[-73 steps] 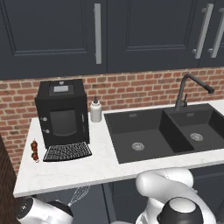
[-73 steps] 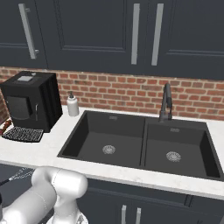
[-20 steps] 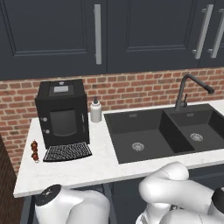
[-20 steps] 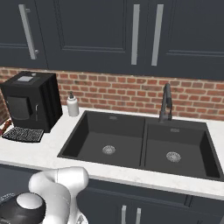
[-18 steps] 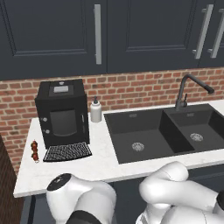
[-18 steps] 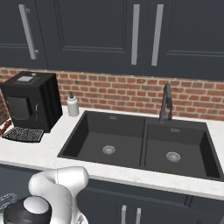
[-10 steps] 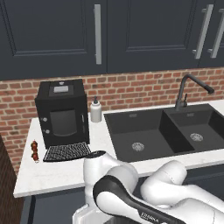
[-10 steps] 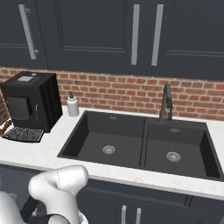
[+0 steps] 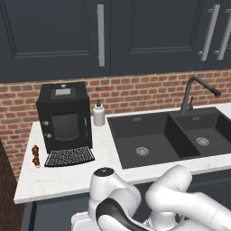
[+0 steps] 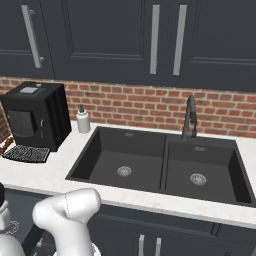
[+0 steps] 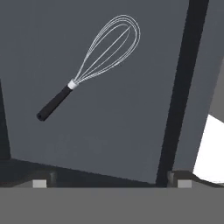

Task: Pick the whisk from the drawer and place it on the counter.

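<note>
Looking from the left base view, the arm [image 9: 135, 207] bends down in front of the worktop [image 9: 67, 173] and its white bulk covers the cabinet fronts below the pale edge, so what lies beneath it there cannot be made out; on the worktop stand a black coffee machine [image 9: 64, 117], a small soap bottle [image 9: 99, 113] just beside it, a little brown kebab skewer [image 9: 35, 154] at the far left, and the black double sink [image 9: 173, 135] with its dark tap [image 9: 194, 92]. From the right base view, the white elbow [image 10: 67, 215] rises at the lower left and hides the space under the worktop edge; the same coffee machine, bottle, sink and tap sit along the brick wall, and the picture's left edge cuts off the arm's lower part. Along the hand view, the whisk [image 11: 94, 61] lies flat on the blue-grey floor of the drawer [image 11: 109, 131], slanted, its silver wire loops toward the upper right and its black handle toward the lower left, touching nothing else. The gripper [image 11: 109, 181] hangs above the drawer with its two dark tips set wide apart at the bottom corners, holding nothing; the whisk lies well clear of both tips, up and a little left of the midpoint between them. A dark drawer wall runs down the right side, with a white patch beyond it that is cut off.
</note>
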Robot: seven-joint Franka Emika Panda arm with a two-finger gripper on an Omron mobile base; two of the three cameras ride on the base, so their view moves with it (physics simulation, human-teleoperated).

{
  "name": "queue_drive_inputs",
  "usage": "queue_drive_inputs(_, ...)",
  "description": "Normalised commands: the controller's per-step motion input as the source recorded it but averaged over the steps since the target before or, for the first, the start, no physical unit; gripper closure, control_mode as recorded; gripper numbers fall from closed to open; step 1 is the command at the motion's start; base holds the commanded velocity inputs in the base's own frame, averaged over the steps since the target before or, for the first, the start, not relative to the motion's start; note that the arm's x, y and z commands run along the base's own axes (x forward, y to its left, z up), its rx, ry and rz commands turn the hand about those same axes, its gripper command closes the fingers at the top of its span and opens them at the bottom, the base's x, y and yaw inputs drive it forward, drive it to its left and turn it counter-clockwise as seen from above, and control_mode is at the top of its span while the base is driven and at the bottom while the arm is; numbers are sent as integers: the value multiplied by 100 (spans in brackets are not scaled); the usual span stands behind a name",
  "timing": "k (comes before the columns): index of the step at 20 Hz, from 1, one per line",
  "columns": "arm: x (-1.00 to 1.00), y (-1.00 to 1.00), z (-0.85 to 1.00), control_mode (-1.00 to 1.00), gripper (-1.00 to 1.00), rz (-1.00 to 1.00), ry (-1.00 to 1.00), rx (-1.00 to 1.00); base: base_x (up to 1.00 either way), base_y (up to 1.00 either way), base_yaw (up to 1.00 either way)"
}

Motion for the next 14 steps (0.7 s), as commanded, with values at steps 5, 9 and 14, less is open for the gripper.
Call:
queue_drive_inputs(5,30,35,-1,-100,-100,-17,5,-11,0,0,0)
queue_drive_inputs(9,39,14,-29,-100,-100,0,6,-14,0,0,0)
queue_drive_inputs(14,23,18,-59,-100,-100,0,15,-25,0,0,0)
